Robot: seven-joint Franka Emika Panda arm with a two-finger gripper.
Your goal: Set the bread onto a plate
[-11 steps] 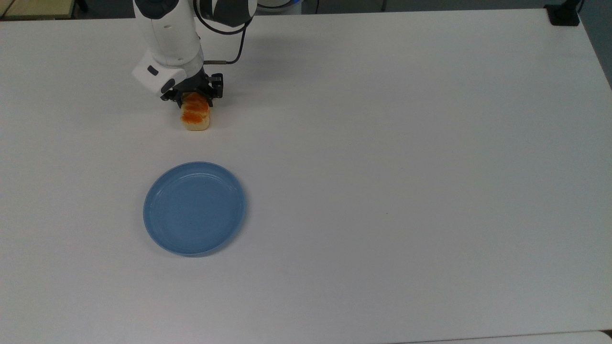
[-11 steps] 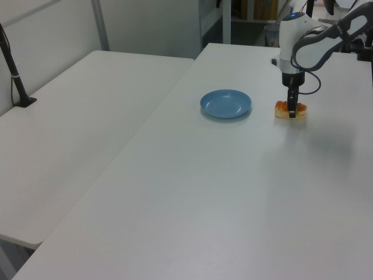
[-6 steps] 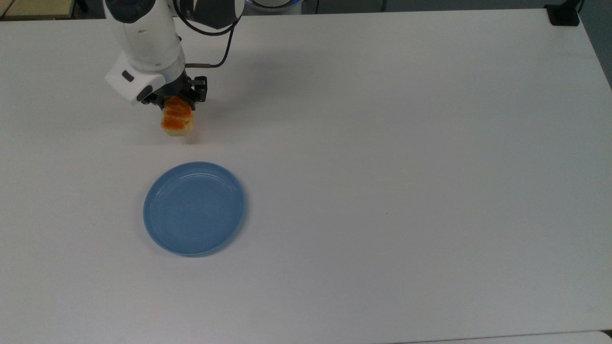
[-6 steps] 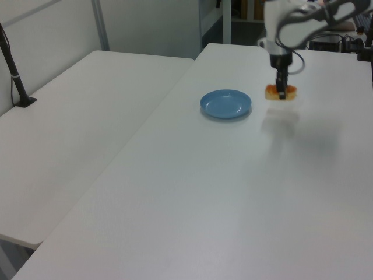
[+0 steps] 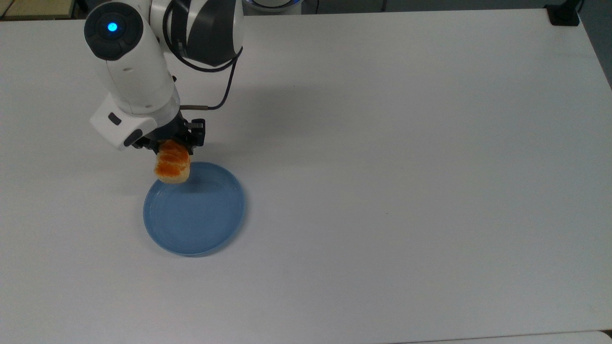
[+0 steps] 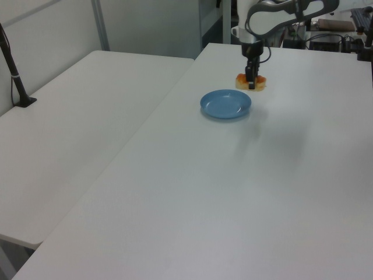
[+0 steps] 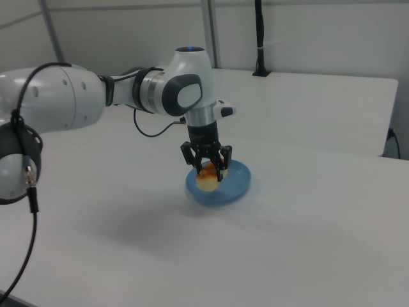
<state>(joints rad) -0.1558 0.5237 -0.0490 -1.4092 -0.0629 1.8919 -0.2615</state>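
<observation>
The bread (image 5: pixel 172 167), a small loaf with an orange-brown top and pale sides, hangs in the air with my gripper (image 5: pixel 168 145) shut on it. It hovers over the far rim of the light-blue plate (image 5: pixel 196 220) in the top view. In the left view the bread (image 6: pixel 258 80) is held by the gripper (image 6: pixel 250 81) just beyond the plate (image 6: pixel 224 105). In the right view the gripper (image 7: pixel 208 167) holds the bread (image 7: pixel 206 181) above the plate (image 7: pixel 233 182).
The white table (image 5: pixel 406 167) spreads wide to the top view's right of the plate. A second white table (image 6: pixel 70 134) adjoins at the left view's left, with a black post (image 6: pixel 14 76) on it. A black mount (image 5: pixel 564 14) sits at the top view's far right corner.
The gripper has lifted the bread off the table and carried it toward the plate; it now hangs over the plate's far rim.
</observation>
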